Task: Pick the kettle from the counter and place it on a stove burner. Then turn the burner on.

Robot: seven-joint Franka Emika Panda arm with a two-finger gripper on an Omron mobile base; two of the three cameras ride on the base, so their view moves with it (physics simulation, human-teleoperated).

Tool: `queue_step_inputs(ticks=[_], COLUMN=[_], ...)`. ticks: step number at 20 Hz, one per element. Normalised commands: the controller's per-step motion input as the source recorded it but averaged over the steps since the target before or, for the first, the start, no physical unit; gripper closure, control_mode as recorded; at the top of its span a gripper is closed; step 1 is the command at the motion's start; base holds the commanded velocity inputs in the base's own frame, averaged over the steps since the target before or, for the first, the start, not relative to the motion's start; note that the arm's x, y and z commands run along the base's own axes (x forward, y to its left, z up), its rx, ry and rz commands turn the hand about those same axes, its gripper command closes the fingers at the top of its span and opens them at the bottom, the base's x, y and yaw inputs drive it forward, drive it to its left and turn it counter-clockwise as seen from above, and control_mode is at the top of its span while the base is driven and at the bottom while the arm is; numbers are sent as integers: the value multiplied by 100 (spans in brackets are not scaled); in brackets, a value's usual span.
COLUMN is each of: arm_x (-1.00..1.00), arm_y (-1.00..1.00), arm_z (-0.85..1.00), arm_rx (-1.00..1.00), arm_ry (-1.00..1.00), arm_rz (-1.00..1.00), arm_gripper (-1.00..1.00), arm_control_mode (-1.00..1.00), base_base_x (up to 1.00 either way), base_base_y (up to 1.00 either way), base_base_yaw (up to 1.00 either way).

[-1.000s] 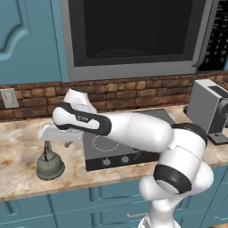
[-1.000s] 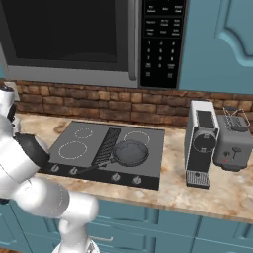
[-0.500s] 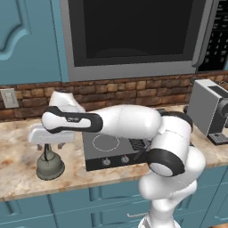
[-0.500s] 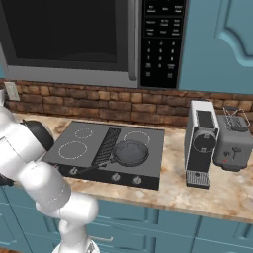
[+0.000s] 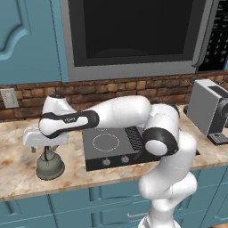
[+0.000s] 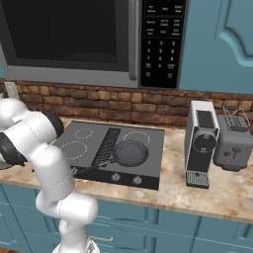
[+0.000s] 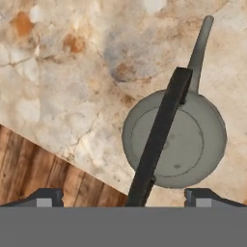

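One kettle (image 5: 50, 164) for you, upright on the marbled desk (image 5: 18, 169), just left of the cooktop (image 5: 113, 147) and not touching it. One claw (image 5: 44, 149) sits directly above it, spread wide and holding nothing; in the hand view both fingertips (image 7: 46, 197) flank the dark handle, which crosses the lid from bottom centre toward upper right (spout points off to the upper right). You get one solid burner ring (image 5: 106, 142) in the left base view, bare. Right base view: one frying pan (image 6: 129, 153) on the cooktop, one coffee machine (image 6: 200, 143), one toaster (image 6: 235, 144), one microwave (image 6: 74, 39) overhead. Kettle's handle is partly hidden behind the hand in the left base view. Toaster is cut off at the frame edge.
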Motion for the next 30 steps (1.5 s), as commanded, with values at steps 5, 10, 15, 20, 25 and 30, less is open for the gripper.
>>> queue_step_inputs(ticks=[5,10,15,20,25,30], arm_x=[32,31,9,-4,-12,-15], arm_y=[5,0,3,0,0,0], arm_z=[-10,0,-1,-13,-32,-35], arm_rx=[-6,-1,0,0,0,0], arm_ry=[-3,0,0,0,0,0], arm_rz=[-1,-4,-1,0,0,0], arm_gripper=[-100,-100,-100,-100,-100,-100], arm_control_mode=[-100,-100,-100,-100,-100,-100], base_base_x=[0,0,0,0,0,0], base_base_y=[0,0,0,0,0,0], base_base_yaw=[0,0,0,0,0,0])
